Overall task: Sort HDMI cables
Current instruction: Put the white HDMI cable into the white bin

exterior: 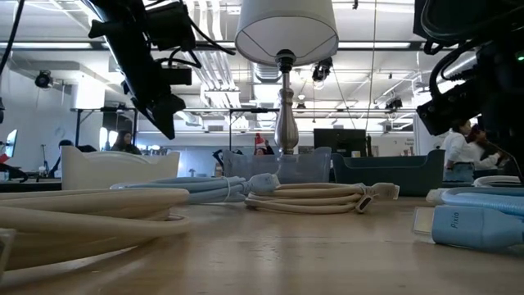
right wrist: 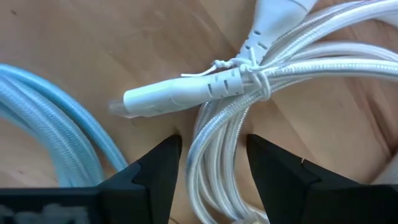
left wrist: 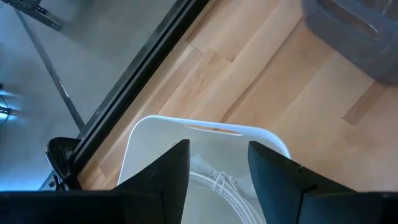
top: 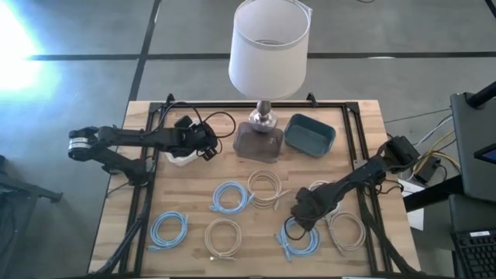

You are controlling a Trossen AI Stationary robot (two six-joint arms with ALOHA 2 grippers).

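From above, the right gripper hangs low over the near right part of the table, directly over the seam where a white cable coil meets a light blue coil; the right arm reaches in slantwise from the table's right edge and is plainly the nearer arm. The left gripper sits over the white bin at the far left, well apart from the loose coils. At table level, beige and blue coils lie flat (only the left gripper's tips can be made out here). The left wrist camera shows its fingers parted and empty above the bin, white cable inside. The right wrist camera shows fingers spread, unclosed, straddling the white coil's strands, which run lengthwise through the gap; blue cable lies just beside.
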